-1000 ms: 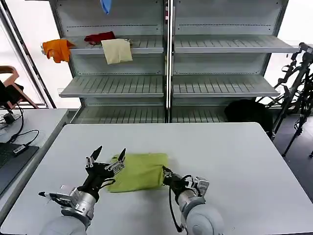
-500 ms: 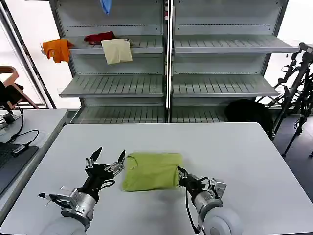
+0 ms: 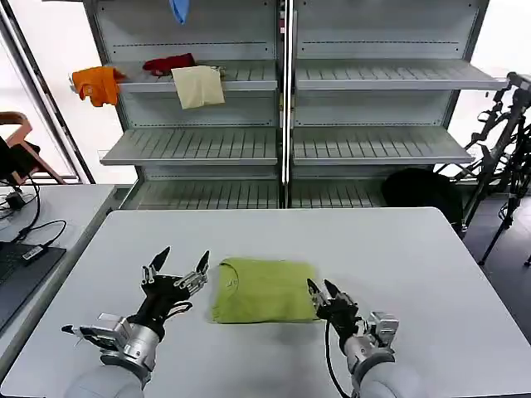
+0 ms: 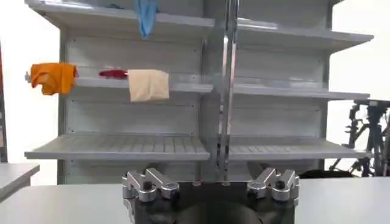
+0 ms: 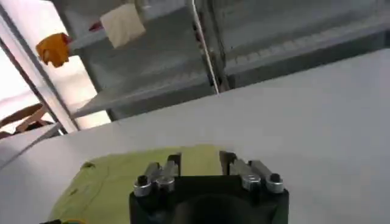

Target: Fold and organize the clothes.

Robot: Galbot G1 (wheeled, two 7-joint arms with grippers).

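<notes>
We see a grey metal shelving unit (image 3: 286, 108) behind the white surface (image 3: 415, 265); its upper shelves carry four cloths: one orange (image 3: 98, 83), one red (image 3: 168, 62), one cream-yellow (image 3: 198, 85) and one blue (image 3: 179, 9). One lime yellow-green cotton t-shirt (image 3: 265, 290) lies folded into a rectangle on the surface between our two end effectors. Our left end effector (image 3: 176, 267) hovers just beside its left edge, fingers spread and released. Our right end effector (image 3: 323, 288) sits at the shirt's right edge, fingers parted, gripping nothing.
</notes>
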